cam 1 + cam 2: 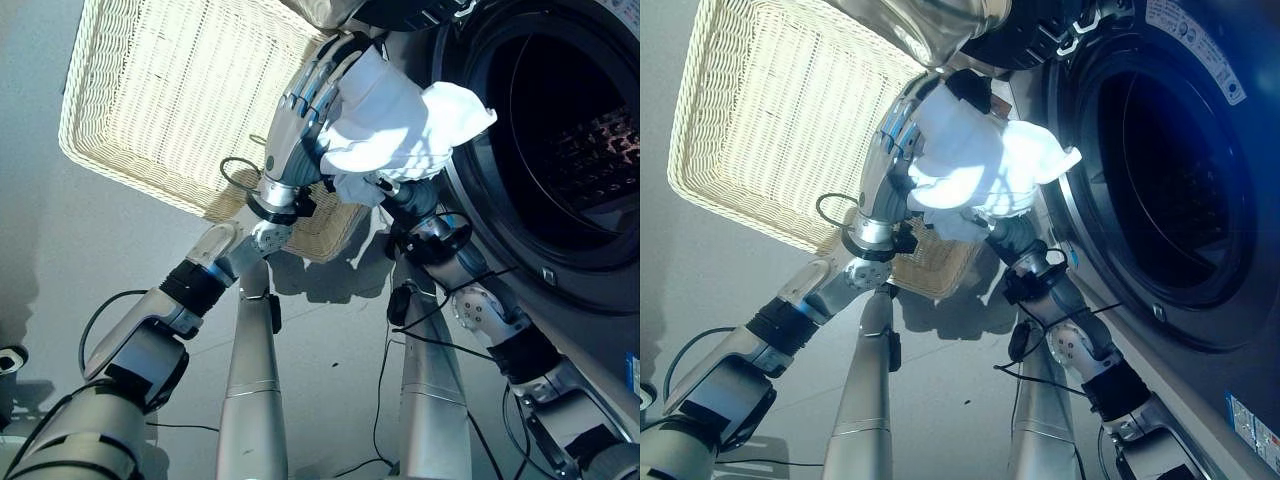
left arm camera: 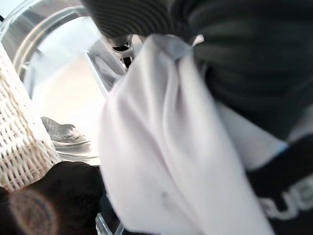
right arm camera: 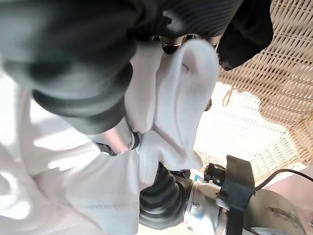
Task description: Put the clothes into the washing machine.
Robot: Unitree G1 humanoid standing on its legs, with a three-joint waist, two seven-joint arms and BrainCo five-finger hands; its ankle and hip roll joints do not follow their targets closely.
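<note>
The right robot hand holds a bunched white garment (image 1: 395, 125): left robot hand (image 1: 310, 105) open beside it, right robot hand (image 1: 400, 195) beneath, fingers hidden. Washing machine drum (image 1: 560, 150) just beside; wicker basket (image 1: 150, 90) behind.

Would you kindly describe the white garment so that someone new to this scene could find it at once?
Start at the washing machine with its round dark opening. Just beside that opening, next to the wicker basket, the right hand holds a bunched white garment, the open left hand beside it. It is the one soft, bright white bundle, off the floor.
</note>
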